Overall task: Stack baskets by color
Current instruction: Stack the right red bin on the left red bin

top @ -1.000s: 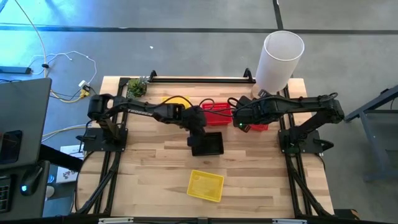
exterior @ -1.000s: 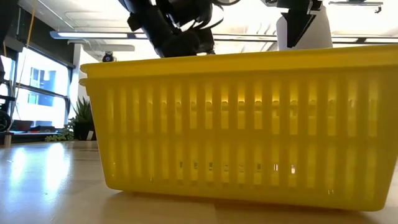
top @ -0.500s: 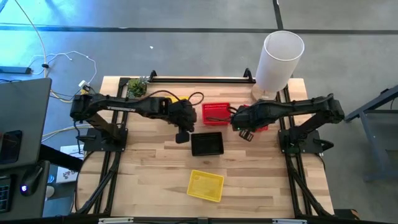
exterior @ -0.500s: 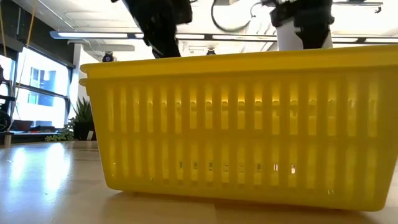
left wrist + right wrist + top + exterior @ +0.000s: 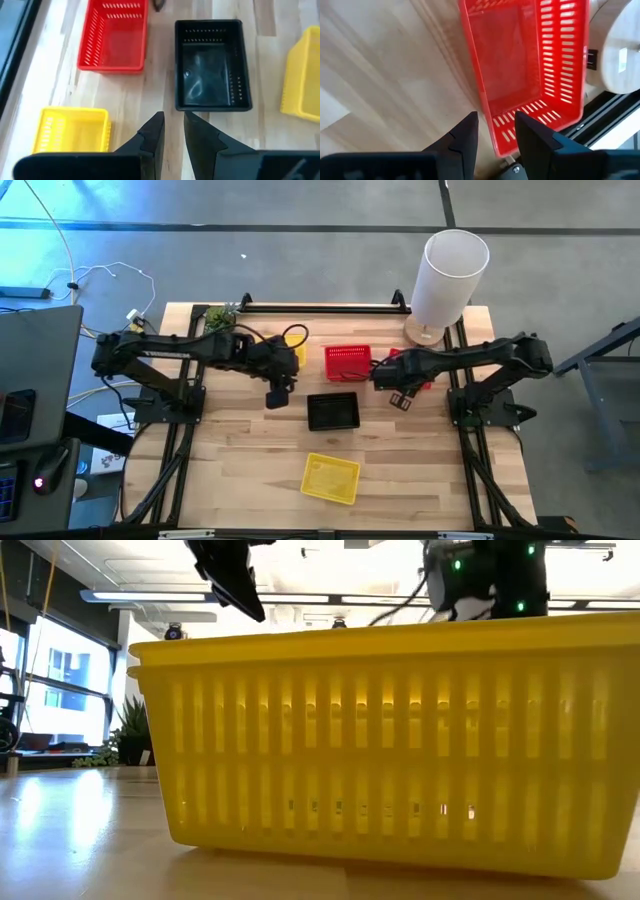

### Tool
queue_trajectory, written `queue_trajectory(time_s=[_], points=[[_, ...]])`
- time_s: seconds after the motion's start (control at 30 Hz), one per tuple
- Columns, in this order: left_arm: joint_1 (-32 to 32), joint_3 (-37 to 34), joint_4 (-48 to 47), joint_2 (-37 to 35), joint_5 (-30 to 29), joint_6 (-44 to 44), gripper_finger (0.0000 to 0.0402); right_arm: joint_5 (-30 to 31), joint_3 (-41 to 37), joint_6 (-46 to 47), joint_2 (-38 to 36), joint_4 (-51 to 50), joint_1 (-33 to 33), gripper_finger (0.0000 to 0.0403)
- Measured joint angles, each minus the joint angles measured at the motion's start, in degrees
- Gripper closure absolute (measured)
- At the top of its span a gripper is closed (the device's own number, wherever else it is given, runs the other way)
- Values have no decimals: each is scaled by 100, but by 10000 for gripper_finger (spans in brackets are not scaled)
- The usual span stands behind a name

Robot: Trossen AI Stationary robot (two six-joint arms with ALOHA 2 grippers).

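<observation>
A black basket (image 5: 332,411) (image 5: 212,65) stands on its base at the table's middle. A red basket (image 5: 347,363) (image 5: 115,37) stands behind it, and a yellow basket (image 5: 290,356) (image 5: 70,131) to that one's left. Another yellow basket (image 5: 330,478) (image 5: 380,740) sits near the front edge. My left gripper (image 5: 277,398) (image 5: 173,132) hovers open and empty, left of the black basket. My right gripper (image 5: 400,398) (image 5: 495,127) is open above a second red basket (image 5: 525,60), its fingers on either side of one long wall near a corner (image 5: 492,131). No touch shows.
A tall white cylinder (image 5: 450,272) stands at the far right corner and a small plant (image 5: 220,318) at the far left. A dark rail (image 5: 320,307) runs along the far edge. Bare wood lies left and right of the front yellow basket.
My left gripper has risen and drawn back toward the table's left, away from the black basket, which stays put on the table. My right gripper has come down toward the right-hand red basket and tipped to point more steeply down.
</observation>
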Motion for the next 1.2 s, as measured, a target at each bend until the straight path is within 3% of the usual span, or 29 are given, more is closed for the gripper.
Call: queue_trajectory(time_s=[0.53, 0.83, 1.2], points=[[-166, -1, -340, -18, -2, -112, 341, -106, -1178, -190, 0, 987, -403, 291], [-166, -1, -998, -16, -44, -212, 341, -464, -1488, -170, 0, 1200, -489, 396], [-190, -418, -1521, -11, -299, -665, 342, -374, -1026, 252, 0, 920, -217, 402]])
